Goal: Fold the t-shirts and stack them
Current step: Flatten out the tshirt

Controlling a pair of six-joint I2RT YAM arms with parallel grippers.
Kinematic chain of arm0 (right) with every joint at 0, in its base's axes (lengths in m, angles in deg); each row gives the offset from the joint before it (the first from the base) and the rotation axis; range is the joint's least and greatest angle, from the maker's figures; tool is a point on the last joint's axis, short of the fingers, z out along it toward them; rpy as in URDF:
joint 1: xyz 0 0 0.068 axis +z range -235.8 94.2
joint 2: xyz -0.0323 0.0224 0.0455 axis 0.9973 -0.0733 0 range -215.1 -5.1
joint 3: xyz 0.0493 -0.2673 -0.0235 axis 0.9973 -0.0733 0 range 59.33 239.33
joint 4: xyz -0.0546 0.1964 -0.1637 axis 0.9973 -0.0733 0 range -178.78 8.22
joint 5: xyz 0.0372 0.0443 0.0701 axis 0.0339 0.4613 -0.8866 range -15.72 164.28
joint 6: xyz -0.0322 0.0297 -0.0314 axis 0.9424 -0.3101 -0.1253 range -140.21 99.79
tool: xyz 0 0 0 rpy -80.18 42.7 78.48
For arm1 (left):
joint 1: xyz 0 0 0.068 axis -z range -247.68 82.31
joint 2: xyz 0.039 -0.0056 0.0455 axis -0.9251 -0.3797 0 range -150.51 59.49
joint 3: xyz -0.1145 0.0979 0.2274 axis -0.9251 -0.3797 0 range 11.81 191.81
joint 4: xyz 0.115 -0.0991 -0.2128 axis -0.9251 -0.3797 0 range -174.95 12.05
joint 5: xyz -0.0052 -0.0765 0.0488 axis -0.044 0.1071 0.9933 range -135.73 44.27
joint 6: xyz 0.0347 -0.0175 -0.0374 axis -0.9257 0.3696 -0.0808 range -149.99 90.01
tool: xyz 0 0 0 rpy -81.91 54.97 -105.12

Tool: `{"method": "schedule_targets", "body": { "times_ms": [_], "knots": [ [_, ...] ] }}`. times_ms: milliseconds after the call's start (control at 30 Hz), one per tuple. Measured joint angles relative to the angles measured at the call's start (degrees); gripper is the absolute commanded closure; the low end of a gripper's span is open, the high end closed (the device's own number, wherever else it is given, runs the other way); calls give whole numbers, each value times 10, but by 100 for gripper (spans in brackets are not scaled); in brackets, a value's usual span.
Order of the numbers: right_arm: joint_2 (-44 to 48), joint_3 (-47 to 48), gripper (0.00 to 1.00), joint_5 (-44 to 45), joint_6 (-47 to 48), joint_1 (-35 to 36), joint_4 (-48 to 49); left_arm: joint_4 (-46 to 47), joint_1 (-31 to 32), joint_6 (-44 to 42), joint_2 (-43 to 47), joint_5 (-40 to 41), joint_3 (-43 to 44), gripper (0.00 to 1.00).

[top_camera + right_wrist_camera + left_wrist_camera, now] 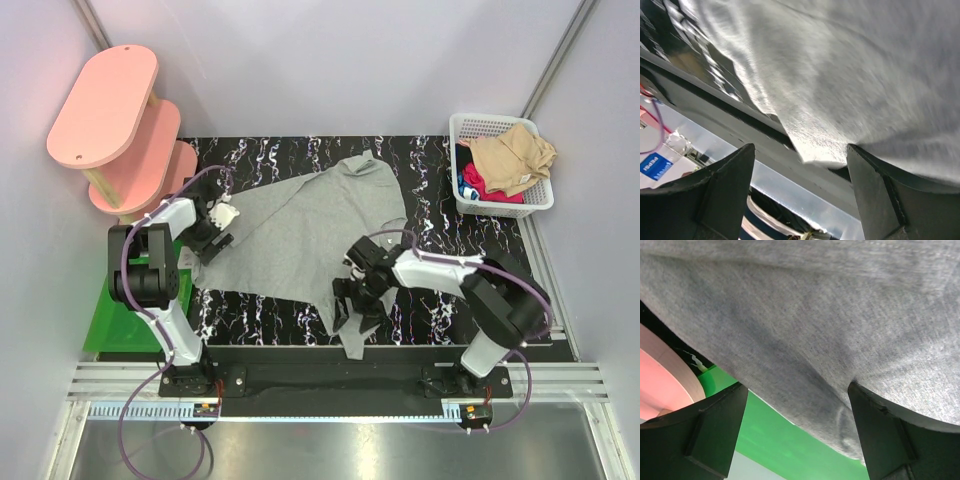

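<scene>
Black marbled table [450, 290] holds the grey shirt [300, 235] unfolded at centre, my left gripper [222, 225] at its 9 o'clock edge and right gripper [350, 295] at its 5 o'clock corner, both with jaws apart, other shirts [515, 155] in the basket [503, 209] at 2 o'clock, so I judge nothing folded yet.

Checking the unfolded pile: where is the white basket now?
In the top view, the white lattice basket sits at the far right corner of the black marbled table, tan t-shirt on top, right of the spread grey t-shirt.
</scene>
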Motion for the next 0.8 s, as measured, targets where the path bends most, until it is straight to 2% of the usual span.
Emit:
{"method": "schedule_targets", "body": {
  "times_ms": [233,367,500,567,700,800],
  "knots": [
    [108,-92,17,32,-25,0,-58,2,-12,-6,1,-15,-1,13],
    [161,-90,14,46,-33,0,-109,8,-14,-7,8,-19,-7,13],
    [156,17,11,57,-21,-11,-176,-5,-17,-8,21,-31,-11,12],
    [129,136,11,60,-1,-46,-193,-33,-20,-9,47,-47,-10,11],
    [65,283,17,72,32,-134,-163,-95,-18,-6,96,-80,31,11],
    [-8,335,19,82,42,-193,-124,-104,0,4,117,-93,71,12]
  ]
}}
